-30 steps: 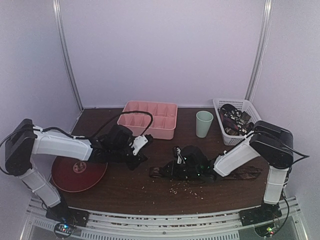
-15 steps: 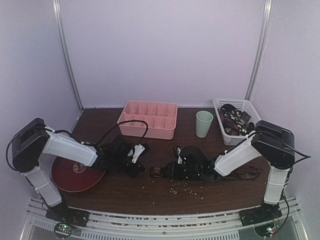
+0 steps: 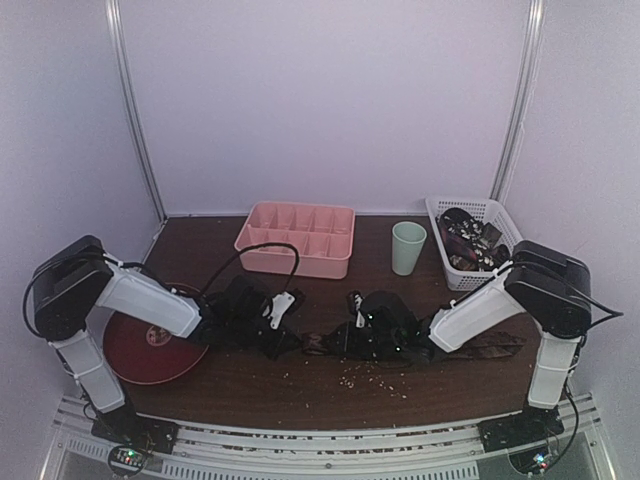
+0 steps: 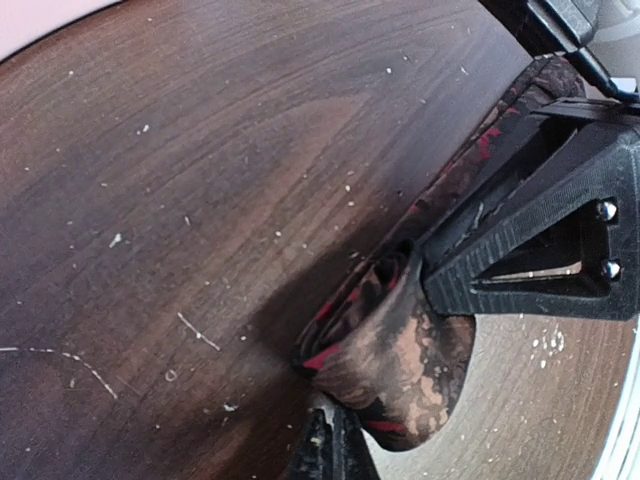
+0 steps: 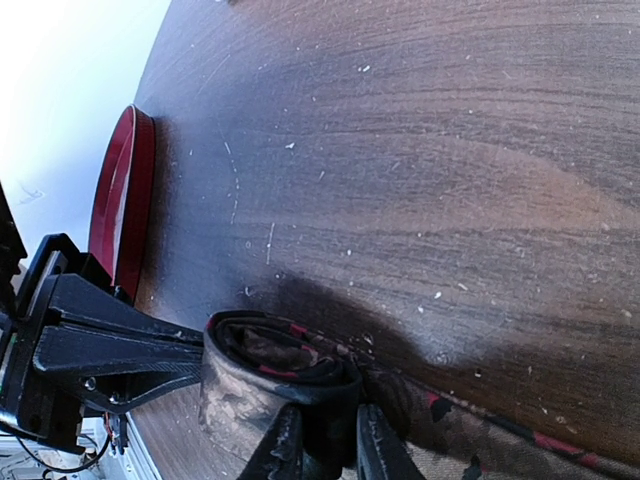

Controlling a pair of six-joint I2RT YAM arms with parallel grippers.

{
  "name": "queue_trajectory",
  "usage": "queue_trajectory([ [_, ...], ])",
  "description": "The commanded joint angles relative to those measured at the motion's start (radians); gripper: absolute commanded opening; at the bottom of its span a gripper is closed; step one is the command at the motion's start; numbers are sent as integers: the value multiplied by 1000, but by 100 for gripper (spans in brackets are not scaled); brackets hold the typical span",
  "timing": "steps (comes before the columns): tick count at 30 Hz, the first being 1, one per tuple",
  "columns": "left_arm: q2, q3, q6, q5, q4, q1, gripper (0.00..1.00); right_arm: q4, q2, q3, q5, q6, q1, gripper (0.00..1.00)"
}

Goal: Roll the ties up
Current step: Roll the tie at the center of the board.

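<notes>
A dark tie with red and pale mottling lies flat on the brown table, its tail (image 3: 495, 346) running right under my right arm. Its left end is coiled (image 4: 400, 360) into a loose roll (image 5: 262, 385). My right gripper (image 5: 322, 428) (image 3: 338, 342) is shut on the coil, with a fold of fabric pinched between its fingers. My left gripper (image 4: 331, 428) (image 3: 284, 338) comes in from the left, low over the table. Its jaws are shut and the tips press against the coil's edge. More ties (image 3: 466, 243) fill the basket.
A red plate (image 3: 140, 352) sits under my left arm. A pink compartment tray (image 3: 300, 238), a green cup (image 3: 408, 247) and a white basket (image 3: 492, 213) stand along the back. Pale crumbs (image 3: 375, 376) dot the table in front of the tie.
My left gripper has moved right and down from beside the plate to the tie's coiled end and has shut. My right gripper has stayed on the coil.
</notes>
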Motion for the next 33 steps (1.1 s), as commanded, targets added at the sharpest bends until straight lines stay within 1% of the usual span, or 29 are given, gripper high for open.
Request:
queue_trajectory([
  [1, 24, 8, -24, 53, 64, -4, 0, -55, -25, -16, 34, -17, 0, 21],
  [4, 38, 22, -31, 34, 37, -5, 0, -52, -27, -18, 37, -17, 1, 21],
  [7, 45, 33, -44, -51, -26, -5, 0, -51, -27, -18, 33, -17, 0, 21],
  [10, 39, 28, -54, -76, -45, -4, 0, -52, -28, -19, 33, -18, 0, 21],
  [13, 48, 24, -64, -45, -16, -7, 0, -47, -26, -22, 33, -19, -2, 21],
  [15, 53, 15, -73, 16, 35, -6, 0, -48, -26, -22, 35, -19, -2, 21],
  [21, 56, 26, -94, 116, 118, -11, 0, -74, -43, -21, 52, -33, -1, 21],
  [28, 43, 42, -107, 137, 134, -12, 0, -88, -58, -22, 54, -46, -3, 22],
  [33, 52, 64, -104, 138, 118, -13, 0, -89, -64, -21, 52, -53, -2, 22],
])
